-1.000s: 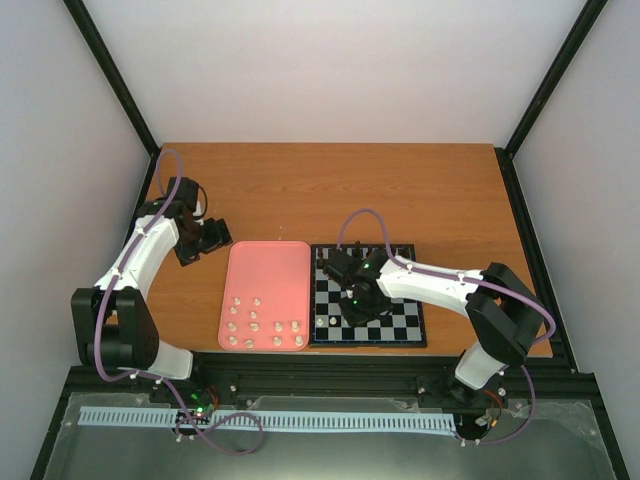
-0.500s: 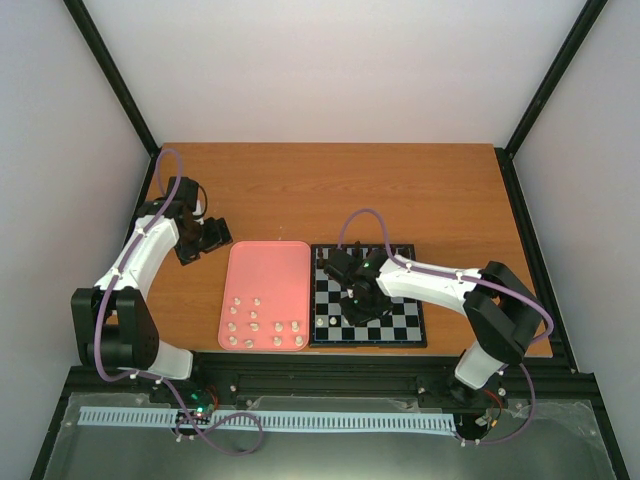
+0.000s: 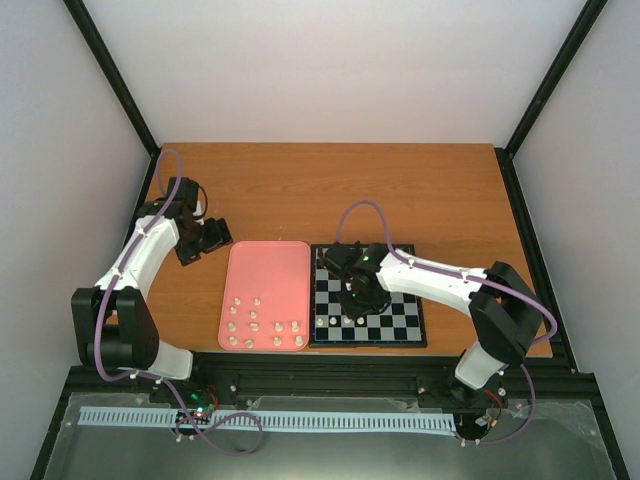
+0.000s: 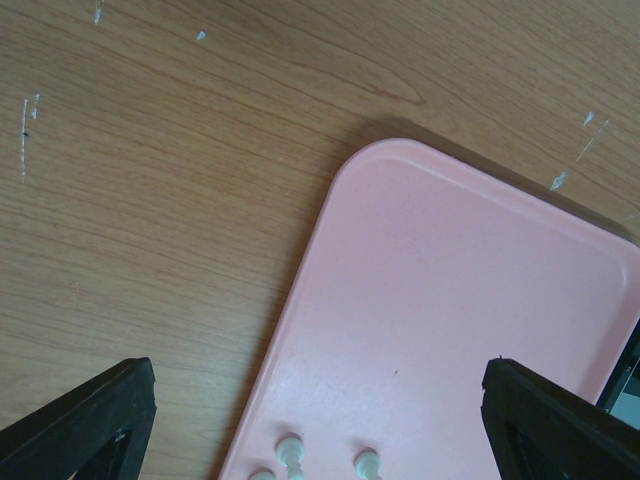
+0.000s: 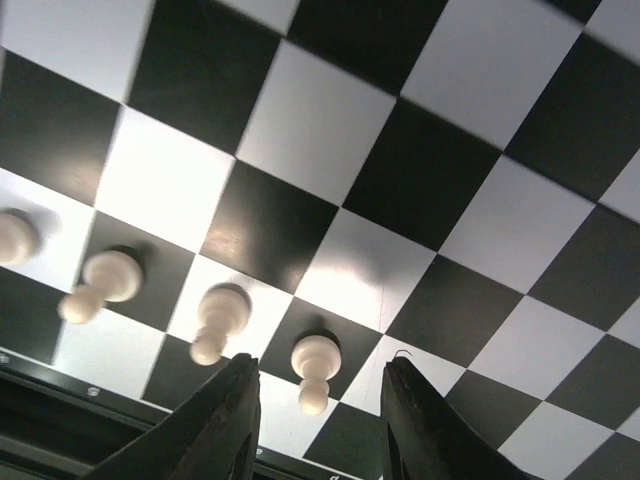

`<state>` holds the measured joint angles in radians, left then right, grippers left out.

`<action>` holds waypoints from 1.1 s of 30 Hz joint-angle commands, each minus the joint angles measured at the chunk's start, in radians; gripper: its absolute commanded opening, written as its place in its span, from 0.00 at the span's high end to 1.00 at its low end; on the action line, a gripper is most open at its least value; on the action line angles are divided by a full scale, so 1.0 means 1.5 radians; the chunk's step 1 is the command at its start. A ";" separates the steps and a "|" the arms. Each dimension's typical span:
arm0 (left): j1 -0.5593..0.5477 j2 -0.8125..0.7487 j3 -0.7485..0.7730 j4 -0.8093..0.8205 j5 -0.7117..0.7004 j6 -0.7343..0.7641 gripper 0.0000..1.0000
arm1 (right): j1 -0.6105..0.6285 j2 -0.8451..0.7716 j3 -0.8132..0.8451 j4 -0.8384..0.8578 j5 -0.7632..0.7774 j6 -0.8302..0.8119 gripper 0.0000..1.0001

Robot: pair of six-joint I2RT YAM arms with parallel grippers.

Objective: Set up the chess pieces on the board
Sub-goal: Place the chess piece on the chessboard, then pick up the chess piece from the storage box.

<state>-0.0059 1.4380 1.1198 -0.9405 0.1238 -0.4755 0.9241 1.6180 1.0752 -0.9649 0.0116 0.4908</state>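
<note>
Right wrist: right tool [image 5: 320, 365] narrowly parted astride a chess piece [image 5: 314, 356] on the board [image 5: 330, 120]; left tool [image 4: 315, 368] wide.

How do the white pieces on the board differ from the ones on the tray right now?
Count: the board pieces number four; the tray pieces roughly a dozen. Layout: the board pieces stand in a line along the board's near edge, one per square; the tray pieces sit loosely clustered at the pink tray's near end. Both sets are tiny and cream-white.
</note>
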 commanded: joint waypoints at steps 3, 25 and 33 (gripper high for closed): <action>0.005 -0.005 0.002 0.007 0.006 0.000 0.00 | -0.005 -0.018 0.084 -0.032 0.037 -0.004 0.66; 0.116 0.020 -0.030 0.011 0.055 -0.081 0.00 | 0.074 0.366 0.582 0.006 -0.136 -0.119 0.61; 0.145 0.024 -0.013 -0.006 0.010 -0.103 0.00 | 0.100 0.490 0.710 -0.034 -0.192 -0.143 0.61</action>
<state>0.1944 1.4689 1.0721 -0.9360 0.1604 -0.5941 1.0538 2.2959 2.0640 -0.9661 -0.2211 0.3111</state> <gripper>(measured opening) 0.998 0.391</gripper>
